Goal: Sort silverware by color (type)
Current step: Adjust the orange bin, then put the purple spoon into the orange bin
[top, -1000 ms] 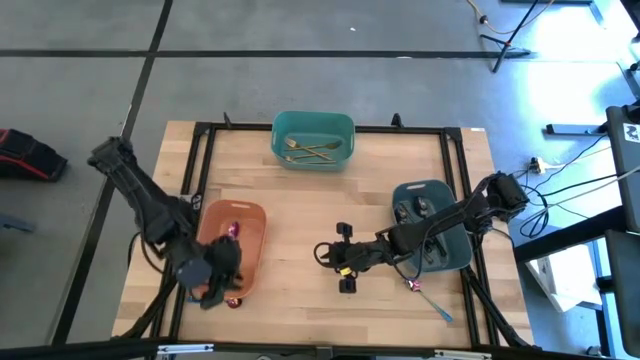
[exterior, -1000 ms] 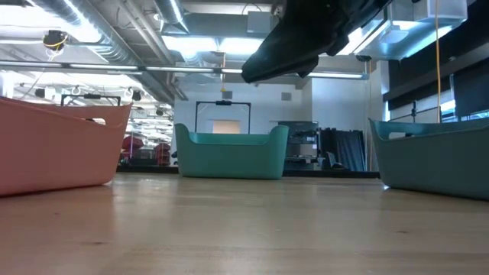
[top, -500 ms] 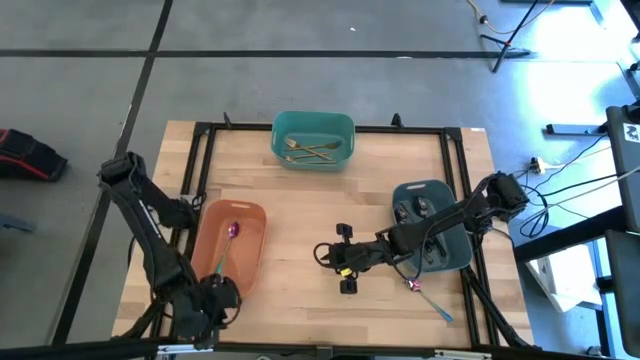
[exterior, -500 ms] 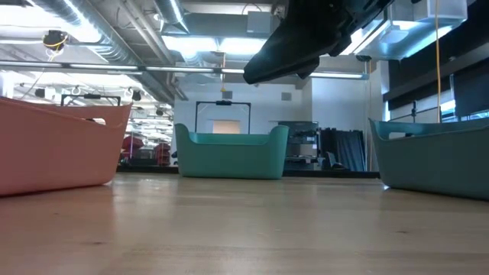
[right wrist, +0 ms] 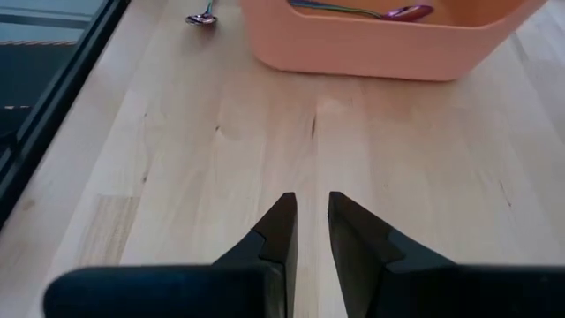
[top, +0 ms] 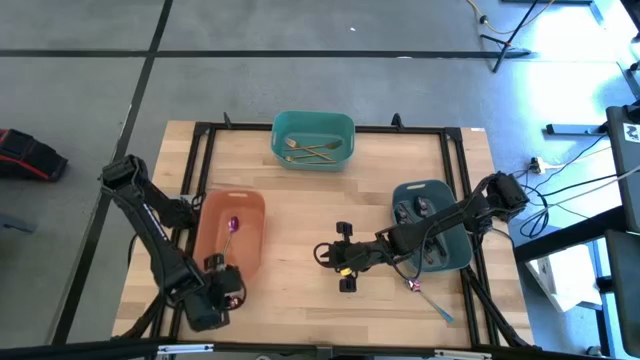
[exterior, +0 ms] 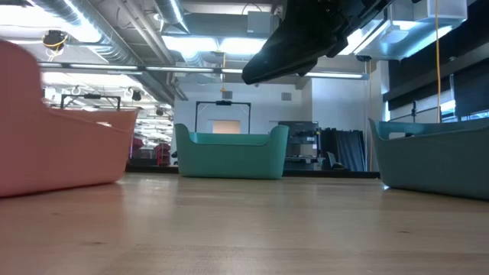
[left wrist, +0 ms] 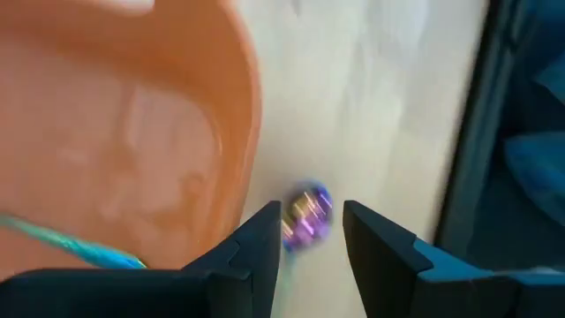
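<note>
One iridescent purple-blue spoon [left wrist: 305, 217] lies on the counter [top: 300, 220] just outside the orange plastic bin's [top: 245, 262] near corner. Your left tool [left wrist: 307, 231] has dropped over it, fingers apart still well above the bowl, nudging the bin, so the pickup looks next. Right tool [right wrist: 307, 221] waits mid-counter, nearly together.

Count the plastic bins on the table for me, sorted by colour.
Teal bin: 1
Orange bin: 1
Grey-blue bin: 1
Total: 3
</note>
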Robot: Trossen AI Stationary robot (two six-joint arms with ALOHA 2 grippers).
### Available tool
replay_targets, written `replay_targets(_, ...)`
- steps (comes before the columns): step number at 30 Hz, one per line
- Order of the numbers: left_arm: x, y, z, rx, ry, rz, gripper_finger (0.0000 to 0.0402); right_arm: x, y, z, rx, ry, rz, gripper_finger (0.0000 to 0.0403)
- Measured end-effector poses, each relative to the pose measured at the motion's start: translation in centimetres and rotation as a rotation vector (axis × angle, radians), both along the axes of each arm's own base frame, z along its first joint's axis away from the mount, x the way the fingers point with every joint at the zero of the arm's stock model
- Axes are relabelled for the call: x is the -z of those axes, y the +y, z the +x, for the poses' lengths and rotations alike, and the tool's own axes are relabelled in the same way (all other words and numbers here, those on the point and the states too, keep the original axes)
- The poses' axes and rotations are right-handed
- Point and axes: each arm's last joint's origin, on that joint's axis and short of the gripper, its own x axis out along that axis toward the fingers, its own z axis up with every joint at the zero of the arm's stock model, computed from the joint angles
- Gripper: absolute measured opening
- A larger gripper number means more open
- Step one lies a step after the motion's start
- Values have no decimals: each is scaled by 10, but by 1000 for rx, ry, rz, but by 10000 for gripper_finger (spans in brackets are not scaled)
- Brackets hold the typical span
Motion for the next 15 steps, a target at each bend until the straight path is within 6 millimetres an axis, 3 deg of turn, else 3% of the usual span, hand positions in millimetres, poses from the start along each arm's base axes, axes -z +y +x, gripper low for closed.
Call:
replay_targets(3,0,6,2,16,-36,90,121,0,0,0,5,-5,-3,60)
replay_targets(6,0,7,5,9,-30,70,121,0,0,0,5,-4,-3,60)
replay_targets(15,-1,-24,-11,122,-44,-106,121,0,0,0,4,0,-4,60)
